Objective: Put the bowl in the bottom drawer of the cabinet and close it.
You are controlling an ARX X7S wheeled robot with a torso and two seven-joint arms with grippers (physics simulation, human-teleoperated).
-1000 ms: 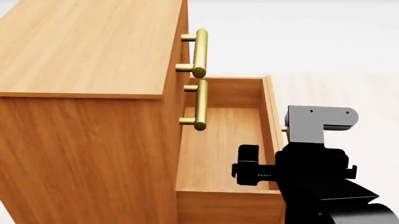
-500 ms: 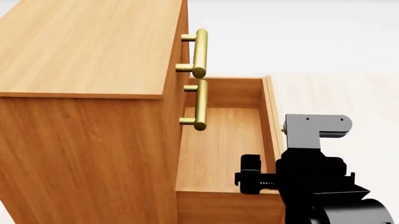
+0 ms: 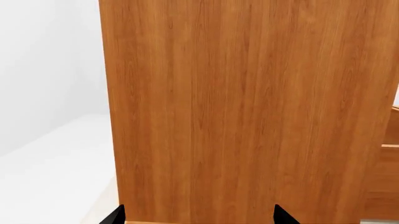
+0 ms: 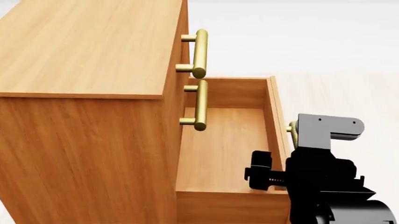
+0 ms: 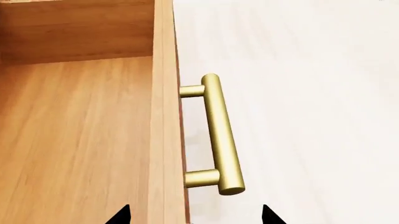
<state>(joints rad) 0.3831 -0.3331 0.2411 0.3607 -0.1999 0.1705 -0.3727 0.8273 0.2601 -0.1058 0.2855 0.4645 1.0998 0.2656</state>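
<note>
Right wrist view puts the drawer's (image 5: 74, 140) brass handle (image 5: 218, 135) just ahead of the right gripper (image 5: 194, 215), its long axis running straight away between the wide-spread fingertips; the bowl shows in no view, and the left gripper (image 3: 198, 217), also spread wide, faces the cabinet's (image 3: 249, 112) side.
</note>
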